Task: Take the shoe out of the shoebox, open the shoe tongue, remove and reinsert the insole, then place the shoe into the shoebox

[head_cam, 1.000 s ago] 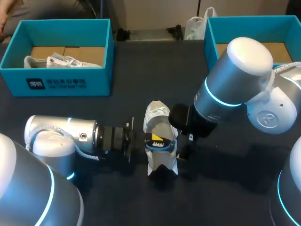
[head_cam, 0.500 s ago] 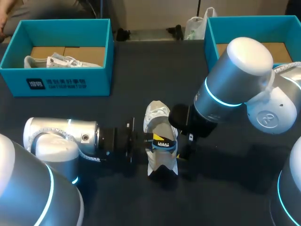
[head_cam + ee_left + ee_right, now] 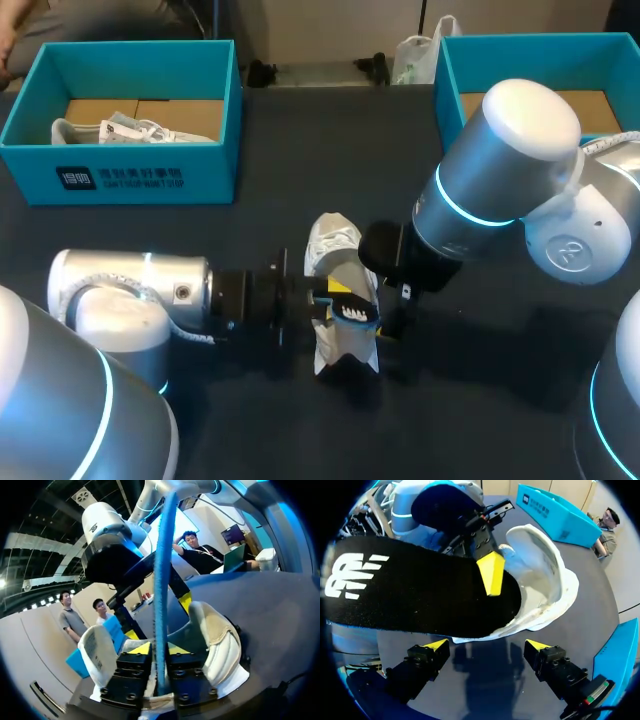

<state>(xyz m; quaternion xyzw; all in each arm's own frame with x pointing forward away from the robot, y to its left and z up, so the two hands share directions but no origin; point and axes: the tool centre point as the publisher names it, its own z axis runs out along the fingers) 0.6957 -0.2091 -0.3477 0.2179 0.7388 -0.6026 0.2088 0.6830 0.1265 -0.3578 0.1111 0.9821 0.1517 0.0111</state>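
Probably light and floppy, the insole point(image 3: 160, 580) sits clamped edge-on in the left end effector point(image 3: 159, 651); best held near the stiffer heel end. Right end effector point(image 3: 487, 647) open, facing the white sneaker point(image 3: 547, 575).

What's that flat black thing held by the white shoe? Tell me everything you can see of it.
It is the shoe's insole: a thin, flat pad, black fabric on top with a white logo, blue along its edge. The left tool pinches it from both sides, one end at the opening of the white shoe.
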